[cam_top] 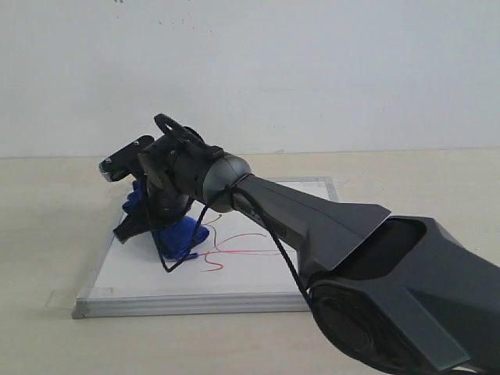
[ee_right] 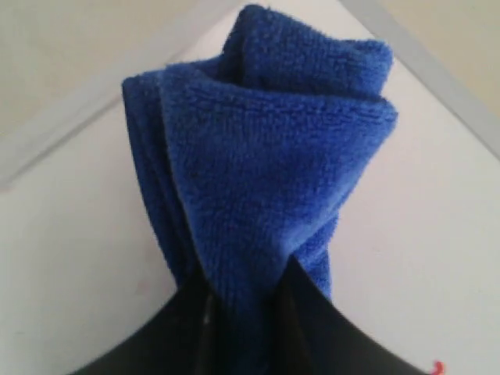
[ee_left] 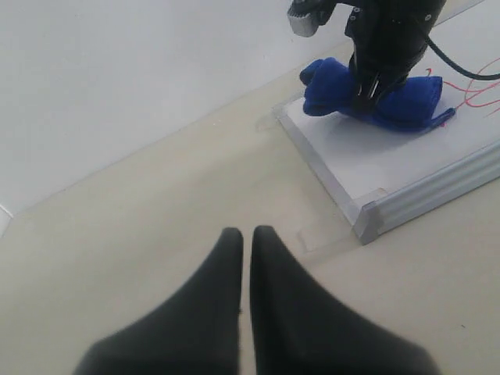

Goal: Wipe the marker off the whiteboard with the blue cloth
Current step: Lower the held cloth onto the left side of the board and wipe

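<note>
Left pincer (ee_left: 246,234) is clenched on nothing, above bare table (ee_left: 141,219) just off a whiteboard (cam_top: 148,277) corner. Right pincer (ee_right: 246,285) grips the bunched cloth (ee_right: 266,148), which rests on the whiteboard's left half. The red marker (cam_top: 242,251) starts at the cloth's right; the whiteboard is bare to its near frame.

The right end effector (ee_right: 242,312) pinches the bunched blue cloth (ee_right: 266,156) over the whiteboard (ee_right: 422,234), a red marker (ee_right: 437,366) fleck nearby.
</note>
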Available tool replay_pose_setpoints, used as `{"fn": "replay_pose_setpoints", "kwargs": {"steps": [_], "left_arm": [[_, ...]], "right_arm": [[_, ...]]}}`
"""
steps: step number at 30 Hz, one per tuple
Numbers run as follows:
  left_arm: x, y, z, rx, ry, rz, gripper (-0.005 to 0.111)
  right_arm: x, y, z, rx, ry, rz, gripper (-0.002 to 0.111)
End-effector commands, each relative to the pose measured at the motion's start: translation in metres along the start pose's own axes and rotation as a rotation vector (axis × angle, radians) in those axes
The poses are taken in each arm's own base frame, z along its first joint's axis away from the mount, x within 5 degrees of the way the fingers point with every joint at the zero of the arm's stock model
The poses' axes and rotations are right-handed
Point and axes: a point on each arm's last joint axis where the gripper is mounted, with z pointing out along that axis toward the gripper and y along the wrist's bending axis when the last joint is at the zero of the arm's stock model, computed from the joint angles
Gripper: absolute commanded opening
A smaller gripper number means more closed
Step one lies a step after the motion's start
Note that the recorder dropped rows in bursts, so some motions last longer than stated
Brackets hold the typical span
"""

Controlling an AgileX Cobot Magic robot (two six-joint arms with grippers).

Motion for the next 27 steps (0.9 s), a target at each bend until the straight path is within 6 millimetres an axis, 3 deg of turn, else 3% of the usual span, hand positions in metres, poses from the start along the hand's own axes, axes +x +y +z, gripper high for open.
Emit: {"fn": "replay_pose_setpoints", "kwargs": {"steps": [1,4,9,11,14,22,27], "left_arm": [[0.001,0.0,0.0,-0.002,-0.002,0.003,0.004],[0.001,0.0,0.0,-0.002,-0.002,0.003,0.004],[0.001,0.0,0.0,-0.002,-0.002,0.003,0.004],[0.001,0.0,0.0,-0.002,-0.002,0.003,0.004],[0.001,0.0,0.0,-0.002,-0.002,0.003,0.004],[0.001,0.0,0.0,-0.002,-0.002,0.003,0.004],[0.001,0.0,0.0,-0.002,-0.002,0.003,0.004]], "right_arm": [[0.009,-0.015,0.004,0.108,0.078,-0.023,0.0],[0.005,-0.006,0.005,0.01,0.029,-0.011,0.0],[-0.006,0.022,0.0,-0.293,-0.122,-0.152,0.0],[-0.008,0.025,-0.001,-0.331,-0.148,-0.178,0.0],[-0.007,0.019,0.001,-0.264,-0.127,-0.153,0.0],[0.004,-0.023,0.003,0.18,0.025,-0.061,0.0],[-0.001,-0.017,0.004,0.13,-0.042,-0.022,0.0]]}}
